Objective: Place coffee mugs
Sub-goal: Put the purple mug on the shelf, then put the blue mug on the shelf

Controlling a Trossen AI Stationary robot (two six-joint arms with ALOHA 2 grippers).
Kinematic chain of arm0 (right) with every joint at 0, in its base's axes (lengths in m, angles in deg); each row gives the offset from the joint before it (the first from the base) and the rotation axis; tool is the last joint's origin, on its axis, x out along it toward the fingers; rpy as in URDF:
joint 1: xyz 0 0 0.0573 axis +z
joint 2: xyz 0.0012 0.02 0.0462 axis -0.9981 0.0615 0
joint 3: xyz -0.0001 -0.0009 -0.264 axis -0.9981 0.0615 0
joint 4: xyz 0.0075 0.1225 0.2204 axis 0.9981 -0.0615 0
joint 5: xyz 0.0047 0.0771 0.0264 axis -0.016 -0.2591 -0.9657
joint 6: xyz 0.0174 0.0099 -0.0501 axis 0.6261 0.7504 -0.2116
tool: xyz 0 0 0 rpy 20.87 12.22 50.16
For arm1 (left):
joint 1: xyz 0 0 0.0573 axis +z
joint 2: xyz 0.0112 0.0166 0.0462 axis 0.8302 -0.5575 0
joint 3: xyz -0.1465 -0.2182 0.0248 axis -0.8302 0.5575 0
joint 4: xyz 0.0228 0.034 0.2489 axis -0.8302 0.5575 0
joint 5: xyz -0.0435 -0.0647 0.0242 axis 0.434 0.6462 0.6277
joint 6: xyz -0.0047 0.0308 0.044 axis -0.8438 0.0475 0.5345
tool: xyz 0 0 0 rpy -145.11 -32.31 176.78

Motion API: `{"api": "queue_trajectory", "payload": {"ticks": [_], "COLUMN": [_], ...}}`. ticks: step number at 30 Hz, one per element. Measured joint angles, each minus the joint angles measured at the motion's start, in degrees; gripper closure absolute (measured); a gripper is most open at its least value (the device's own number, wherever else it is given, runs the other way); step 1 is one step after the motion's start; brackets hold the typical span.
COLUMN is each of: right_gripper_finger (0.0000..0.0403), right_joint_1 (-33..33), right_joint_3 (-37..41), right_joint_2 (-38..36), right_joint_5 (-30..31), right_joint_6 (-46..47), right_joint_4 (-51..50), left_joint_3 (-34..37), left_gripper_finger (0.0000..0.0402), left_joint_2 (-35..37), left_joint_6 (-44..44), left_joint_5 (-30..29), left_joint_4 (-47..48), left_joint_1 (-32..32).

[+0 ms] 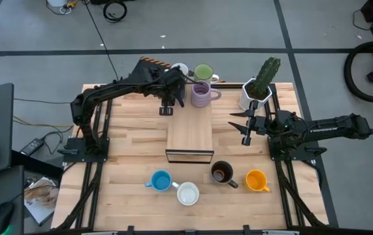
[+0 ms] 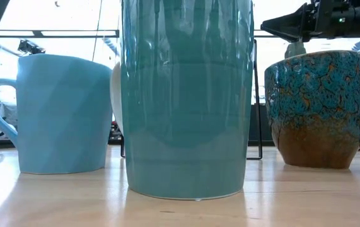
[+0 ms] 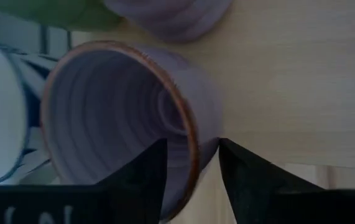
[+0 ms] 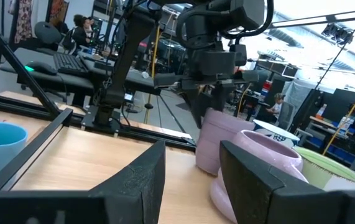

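Observation:
My left gripper [image 3: 193, 143] is open at the table's far middle [image 1: 173, 88], pointing down over a lilac mug [image 3: 115, 118]. One finger is inside the mug and one outside its wall. The right wrist view shows that mug [image 4: 221, 143] upright on a raised wooden shelf. A second lilac mug [image 1: 202, 94], a green mug [image 1: 204, 72] and a white mug [image 1: 180, 68] stand close by. Near the front edge stand the blue [image 1: 161, 181], white [image 1: 187, 193], dark brown [image 1: 222, 173] and orange [image 1: 257, 181] mugs. My right gripper [image 1: 245, 125] waits open right of centre. My left gripper comes from above and stands astride the lilac mug's rim [image 3: 191, 158]. A gap shows between the inner finger [image 3: 155, 168] and the wall. Whether the outer finger [image 3: 236, 171] touches the mug's side, I cannot tell.
A wooden shelf stands mid-table, with the lilac mugs on its far end. A cactus in a white hexagonal pot [image 1: 258, 88] stands just beyond my right gripper. In the low view a mug [image 2: 186, 94] stands close in front of the camera, hiding the table's middle.

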State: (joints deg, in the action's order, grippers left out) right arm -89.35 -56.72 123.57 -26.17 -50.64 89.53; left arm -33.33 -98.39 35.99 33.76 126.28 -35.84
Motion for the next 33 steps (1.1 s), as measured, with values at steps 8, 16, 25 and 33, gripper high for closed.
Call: {"api": "queue_trajectory", "payload": {"ticks": [8, 16, 25, 33], "right_gripper_finger": [0.0245, 0.0245, 0.0245, 0.0245], "right_joint_1": [0.0, 0.0, 0.0, 0.0], "right_joint_3": [0.0, 0.0, 0.0, 0.0], "right_joint_2": [0.0, 0.0, 0.0, 0.0], "right_joint_5": [0.0, 0.0, 0.0, 0.0], "right_joint_6": [0.0, 0.0, 0.0, 0.2], "right_joint_4": [-0.1, -0.1, -0.2, -0.5], "left_joint_3": [0.0, 0.0, -0.1, -0.3], "left_gripper_finger": [0.0258, 0.0255, 0.0216, 0.0221], "left_joint_2": [0.4, 0.4, 0.5, 0.8], "left_joint_6": [-2.9, -4.5, 0.4, 1.6], "left_joint_5": [-1.8, -1.6, -7.0, -8.6], "left_joint_4": [-0.3, -4.0, -4.0, -2.6], "left_joint_1": [-0.3, -2.1, -4.3, -5.4]}}
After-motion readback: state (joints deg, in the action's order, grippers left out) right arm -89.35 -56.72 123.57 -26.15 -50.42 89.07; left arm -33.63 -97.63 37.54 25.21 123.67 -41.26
